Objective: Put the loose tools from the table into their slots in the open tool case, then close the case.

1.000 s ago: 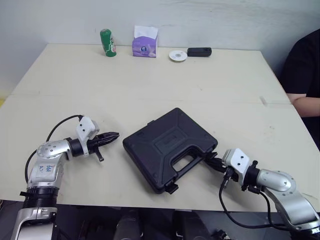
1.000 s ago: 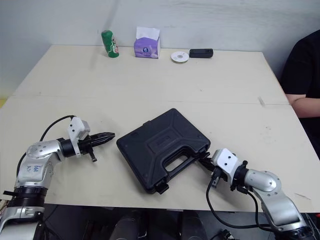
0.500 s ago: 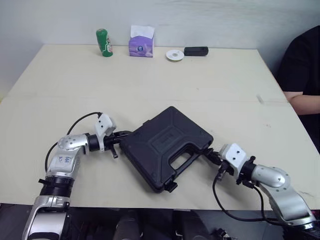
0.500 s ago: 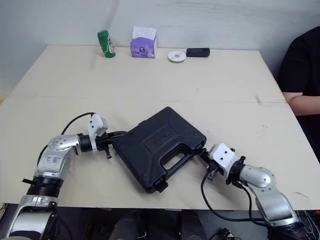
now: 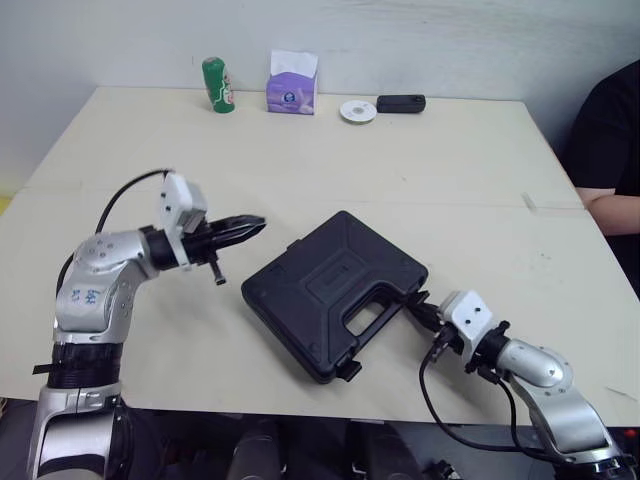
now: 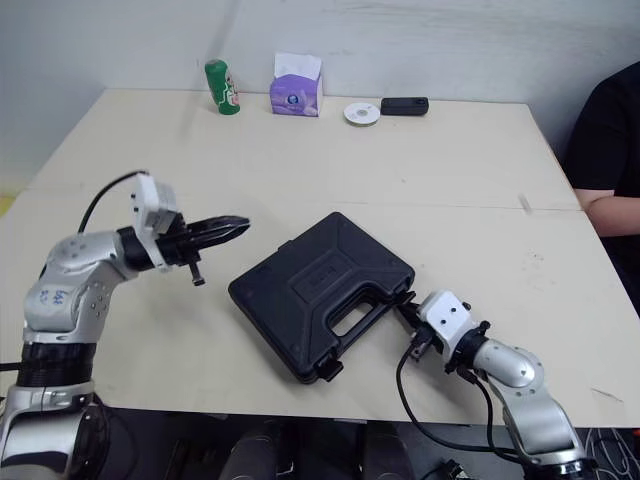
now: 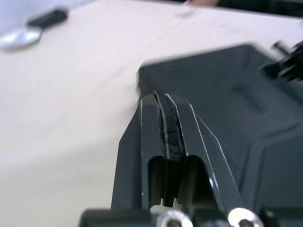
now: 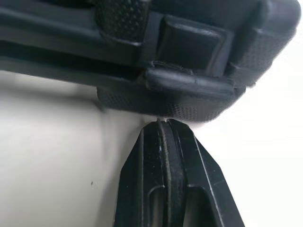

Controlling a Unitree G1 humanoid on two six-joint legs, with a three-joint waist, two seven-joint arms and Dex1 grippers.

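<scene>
The black tool case (image 5: 335, 290) lies closed and flat on the table, handle toward the front edge. My left gripper (image 5: 255, 226) is shut and empty, held above the table a little to the left of the case, tips pointing at it; the left wrist view has its fingers (image 7: 176, 123) pressed together with the case (image 7: 236, 94) beyond. My right gripper (image 5: 415, 305) is shut, low at the case's front right edge. In the right wrist view its tips (image 8: 164, 124) sit just under a latch (image 8: 189, 85) on the case rim.
Along the table's far edge stand a green can (image 5: 216, 85), a purple tissue box (image 5: 291, 88), a white disc (image 5: 357, 110) and a small black device (image 5: 400, 103). A person in black (image 5: 610, 150) sits at the right side.
Half a second ago my left gripper was against the case's left corner; it has since lifted and drawn back to the left. The right gripper stays at the latch.
</scene>
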